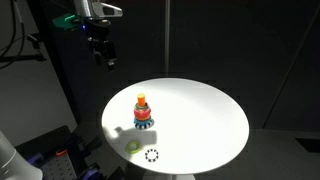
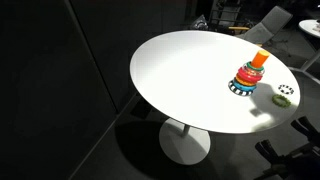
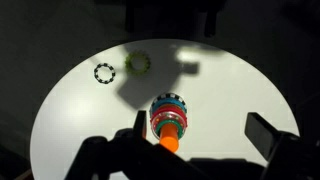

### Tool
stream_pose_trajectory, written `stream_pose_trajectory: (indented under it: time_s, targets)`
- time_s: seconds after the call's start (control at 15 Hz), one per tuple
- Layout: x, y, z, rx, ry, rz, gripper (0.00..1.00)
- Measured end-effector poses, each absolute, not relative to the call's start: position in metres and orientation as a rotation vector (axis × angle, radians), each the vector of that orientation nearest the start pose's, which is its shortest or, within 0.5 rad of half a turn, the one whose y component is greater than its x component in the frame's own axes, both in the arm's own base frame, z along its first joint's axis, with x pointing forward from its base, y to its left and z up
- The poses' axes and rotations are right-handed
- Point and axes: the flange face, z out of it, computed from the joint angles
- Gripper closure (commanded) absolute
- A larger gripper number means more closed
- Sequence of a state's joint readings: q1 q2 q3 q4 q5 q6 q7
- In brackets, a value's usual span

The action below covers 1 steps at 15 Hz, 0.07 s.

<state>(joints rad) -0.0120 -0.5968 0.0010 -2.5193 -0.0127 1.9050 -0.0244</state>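
Observation:
A ring stacker toy (image 1: 143, 112) with an orange peg and red, green and blue rings stands on a round white table (image 1: 200, 110). It shows in both exterior views (image 2: 249, 74) and in the wrist view (image 3: 169, 120). A yellow-green ring (image 1: 132, 146) and a black-and-white ring (image 1: 152, 154) lie loose on the table near it; both show in the wrist view, the green ring (image 3: 137, 62) and the black-and-white ring (image 3: 104, 72). My gripper (image 1: 103, 55) hangs high above the table, well clear of the toy, open and empty. In the wrist view its fingers (image 3: 200, 135) are spread wide.
The surroundings are dark, with black curtains behind the table. Chairs (image 2: 268, 20) stand at the far side in an exterior view. The table's pedestal base (image 2: 185, 143) stands on the dark floor.

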Motion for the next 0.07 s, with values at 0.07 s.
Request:
stream_pose_trajectory:
  time_s: [0.07]
  targets:
    - [0.3656,-0.0049,0.4774,-3.154,-0.028,0.028,0.00]
